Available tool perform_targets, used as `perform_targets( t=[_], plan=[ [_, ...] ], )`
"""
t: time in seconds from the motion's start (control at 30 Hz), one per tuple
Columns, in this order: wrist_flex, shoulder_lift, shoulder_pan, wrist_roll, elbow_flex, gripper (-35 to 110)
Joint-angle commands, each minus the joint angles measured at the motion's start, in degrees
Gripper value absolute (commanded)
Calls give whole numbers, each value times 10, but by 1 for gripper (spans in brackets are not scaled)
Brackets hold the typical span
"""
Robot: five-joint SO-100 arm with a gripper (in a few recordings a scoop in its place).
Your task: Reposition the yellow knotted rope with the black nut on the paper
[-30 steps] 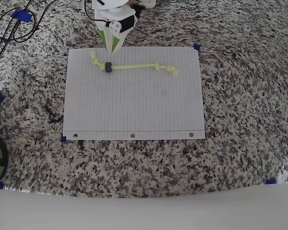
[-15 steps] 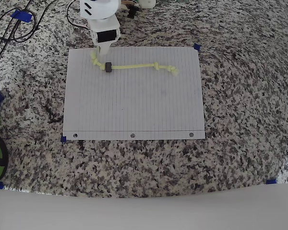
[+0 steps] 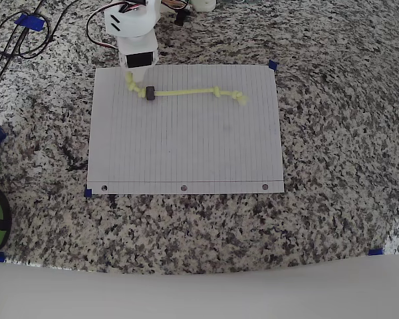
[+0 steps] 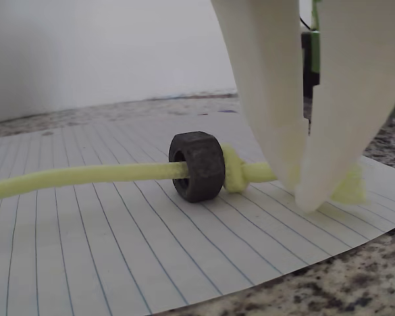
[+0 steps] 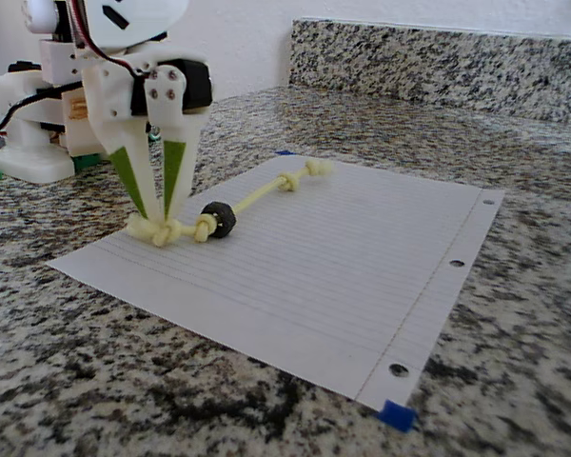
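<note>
Gripper (image 4: 301,187) down at rope's left end, fingers nearly together, resting against cord between end knot and nut-side knot. Yellow knotted rope (image 3: 186,92) along paper (image 3: 186,146) top strip, long axis 9-to-3 in overhead view, far knots toward 3. Black nut (image 3: 148,94) just at 3 o'clock of fingertips, touching knot. Drag likely along that axis; grip looks thin, may slip.

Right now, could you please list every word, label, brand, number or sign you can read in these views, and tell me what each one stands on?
No readable text in any view.
The paper carries only ruled lines and punched holes, no writing.
The black nut shows no stamped marking.
The gripper, its arm and the yellow knotted rope bear no lettering.
The blue tape pieces at the paper's corners are plain.
</note>
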Motion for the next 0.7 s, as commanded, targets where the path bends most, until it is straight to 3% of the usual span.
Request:
perform_targets(
  t=[0.0, 0.37, 0.67],
  plan=[
    [-19, -12, 11, -4, -27, 0],
    [-13, -19, 11, -8, -53, 0],
    [39, 213, 10, -18, 51, 0]
  ],
)
